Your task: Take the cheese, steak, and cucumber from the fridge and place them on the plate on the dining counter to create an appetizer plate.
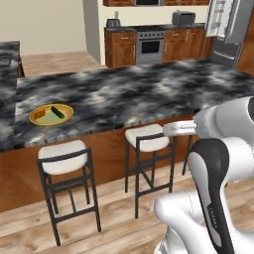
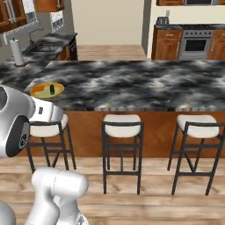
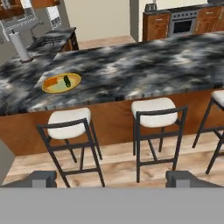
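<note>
From the hand camera I see my gripper (image 3: 111,179) spread wide with nothing between its fingertips (image 3: 40,178), held back over the wooden floor (image 3: 118,164) short of the stools (image 3: 70,124). Beyond them runs the dining counter (image 3: 144,70), and ahead and to the left of the gripper on its near part sits the plate (image 3: 75,80), carrying the cheese (image 3: 53,82) and the cucumber (image 3: 67,80) side by side. Farthest off, across the kitchen, I see the oven and wooden cabinets.
</note>
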